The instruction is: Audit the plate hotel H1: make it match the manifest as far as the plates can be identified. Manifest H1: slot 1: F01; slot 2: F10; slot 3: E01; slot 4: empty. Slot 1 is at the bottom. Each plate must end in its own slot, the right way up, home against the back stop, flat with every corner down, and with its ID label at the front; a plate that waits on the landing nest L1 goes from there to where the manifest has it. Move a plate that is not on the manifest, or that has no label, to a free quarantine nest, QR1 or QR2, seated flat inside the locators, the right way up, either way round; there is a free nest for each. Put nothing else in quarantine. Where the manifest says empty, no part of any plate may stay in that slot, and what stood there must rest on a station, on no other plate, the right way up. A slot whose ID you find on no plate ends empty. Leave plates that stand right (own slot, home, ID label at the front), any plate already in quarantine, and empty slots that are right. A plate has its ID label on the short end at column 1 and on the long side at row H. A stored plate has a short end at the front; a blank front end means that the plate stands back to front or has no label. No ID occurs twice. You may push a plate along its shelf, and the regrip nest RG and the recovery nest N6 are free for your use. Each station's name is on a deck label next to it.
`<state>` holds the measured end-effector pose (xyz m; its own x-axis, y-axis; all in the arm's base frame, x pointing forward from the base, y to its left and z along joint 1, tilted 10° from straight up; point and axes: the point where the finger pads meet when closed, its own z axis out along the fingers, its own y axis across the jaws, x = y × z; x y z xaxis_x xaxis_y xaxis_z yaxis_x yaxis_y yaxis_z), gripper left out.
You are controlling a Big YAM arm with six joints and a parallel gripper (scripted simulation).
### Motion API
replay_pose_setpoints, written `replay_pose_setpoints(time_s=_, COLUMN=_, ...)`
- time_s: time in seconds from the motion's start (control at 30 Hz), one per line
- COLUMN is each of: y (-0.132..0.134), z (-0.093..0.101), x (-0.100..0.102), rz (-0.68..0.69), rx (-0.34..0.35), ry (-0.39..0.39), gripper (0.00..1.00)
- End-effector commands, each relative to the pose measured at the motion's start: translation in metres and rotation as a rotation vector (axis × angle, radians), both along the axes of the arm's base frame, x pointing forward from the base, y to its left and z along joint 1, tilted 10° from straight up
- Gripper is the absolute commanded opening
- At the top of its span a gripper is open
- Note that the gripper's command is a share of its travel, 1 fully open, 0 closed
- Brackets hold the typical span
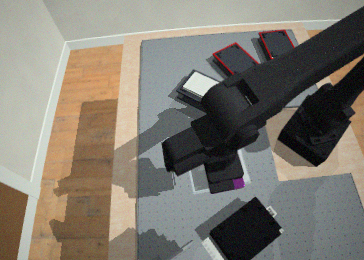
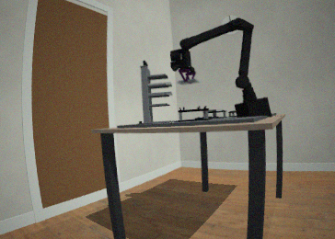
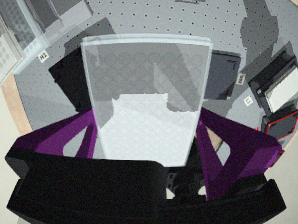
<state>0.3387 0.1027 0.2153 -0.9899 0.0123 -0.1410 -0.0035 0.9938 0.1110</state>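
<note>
My gripper (image 3: 146, 112) (image 1: 223, 180) (image 2: 186, 74) is shut on a pale, translucent plate (image 3: 143, 72), gripped across its width between the purple fingers. It carries the plate high above the grey deck, level with the upper shelves of the plate hotel H1 (image 2: 152, 92) (image 1: 244, 231) and to their right. In the overhead view only the plate's light rim (image 1: 198, 182) shows beneath the arm. I see no label on the plate's faces that show. A white plate (image 1: 199, 84) (image 3: 284, 92) lies on a nest at the back of the deck.
Two red-outlined quarantine nests (image 1: 235, 57) (image 1: 276, 42) at the far edge look empty. A dark nest (image 3: 224, 75) lies on the deck below. The arm's base (image 1: 315, 128) stands at the right edge and its link crosses the deck.
</note>
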Motion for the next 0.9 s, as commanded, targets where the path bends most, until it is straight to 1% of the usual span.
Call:
replay_pose_setpoints(time_s=0.0, y=-0.01, z=0.028, x=0.022, rz=0.016, rx=0.009, ry=-0.062, gripper=0.86)
replay_pose_setpoints(time_s=0.13, y=-0.023, z=0.027, x=0.029, rz=0.016, rx=0.007, ry=-0.063, gripper=0.86)
replay_pose_setpoints(time_s=0.2, y=-0.023, z=0.027, x=0.029, rz=0.016, rx=0.007, ry=-0.063, gripper=0.86)
replay_pose_setpoints(time_s=0.23, y=-0.028, z=0.025, x=0.018, rz=0.0, rx=0.009, ry=-0.065, gripper=0.86)
replay_pose_setpoints(time_s=0.3, y=-0.036, z=0.011, x=0.01, rz=-0.043, rx=0.011, ry=-0.028, gripper=0.86)
replay_pose_setpoints(time_s=0.7, y=-0.076, z=0.002, x=0.011, rz=-0.252, rx=0.038, ry=0.013, gripper=0.86)
replay_pose_setpoints(time_s=0.77, y=-0.076, z=0.002, x=0.011, rz=-0.252, rx=0.038, ry=0.013, gripper=0.86)
replay_pose_setpoints(time_s=0.87, y=-0.086, z=-0.001, x=0.012, rz=-0.301, rx=0.044, ry=0.026, gripper=0.86)
